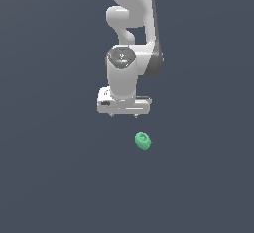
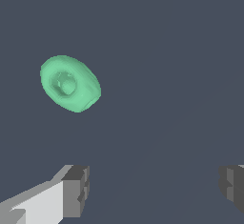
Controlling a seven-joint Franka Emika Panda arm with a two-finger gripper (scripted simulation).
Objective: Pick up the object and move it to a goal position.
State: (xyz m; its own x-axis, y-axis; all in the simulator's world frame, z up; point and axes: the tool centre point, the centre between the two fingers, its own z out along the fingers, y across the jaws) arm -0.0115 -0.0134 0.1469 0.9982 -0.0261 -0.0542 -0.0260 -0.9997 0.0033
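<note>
One lump (image 1: pixel 143 141) on bare grey floor (image 1: pixel 49 177), clear of my gripper (image 1: pixel 123 114), just past it toward exterior view's right. I see dimple facing up; long axis tilted in wrist view. Fingers (image 2: pixel 76 189) wide apart, holding nothing. Open floor all round lump

The object (image 1: pixel 143 141) lies apart from the fingers (image 2: pixel 76 189).

No readable text, labels, or numbers anywhere.
</note>
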